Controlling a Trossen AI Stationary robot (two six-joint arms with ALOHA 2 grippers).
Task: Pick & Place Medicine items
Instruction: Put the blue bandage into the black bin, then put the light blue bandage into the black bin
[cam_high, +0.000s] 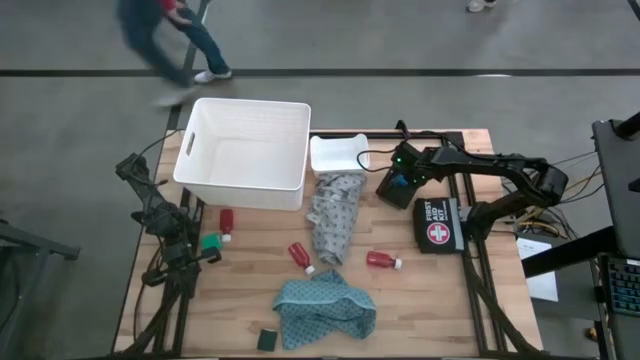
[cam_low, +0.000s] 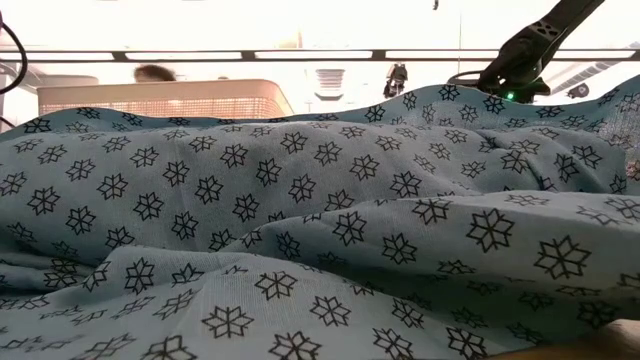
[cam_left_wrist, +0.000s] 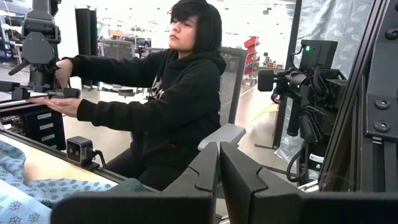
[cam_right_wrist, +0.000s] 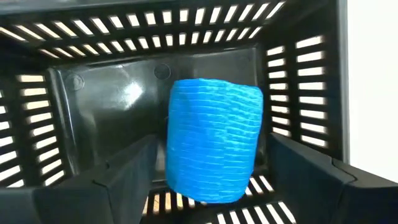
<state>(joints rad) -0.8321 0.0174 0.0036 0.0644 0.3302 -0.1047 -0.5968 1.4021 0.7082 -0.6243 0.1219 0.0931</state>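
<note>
item: small blue roll of crinkled bandage wrap. location: inside a black slatted plastic basket (cam_right_wrist: 99, 118) on the right half of the wooden table (cam_high: 420, 300), just beside the black first-aid pouch with the red-and-white cross (cam_high: 438, 224). the roll is seen between the fingers of the right gripper (cam_right_wrist: 211, 171), which are spread wide, one on each side; whether either finger touches it cannot be told. whether it stands on the basket floor or is tilted cannot be judged.

step in hand, as judged: release of the blue roll into the basket. to be done well: the fingers are to be kept wide and lifted straight out, so that the light roll is not dragged or tipped; the slatted walls are close, so sideways motion is to be avoided.

items outstanding on the table: three small red bottles with white caps, one near the left gripper (cam_high: 226, 222), one beside the grey patterned cloth (cam_high: 300, 256), one right of it (cam_high: 383, 261); a small green container (cam_high: 211, 241) just beside the left gripper.

left gripper (cam_high: 190, 238): waiting at the left table edge, fingers pressed together, nothing held.

other: large white plastic bin (cam_high: 245, 150); teal patterned cloth (cam_high: 325, 308); a seated person in a black hooded top (cam_left_wrist: 174, 93) beyond the table.
</note>
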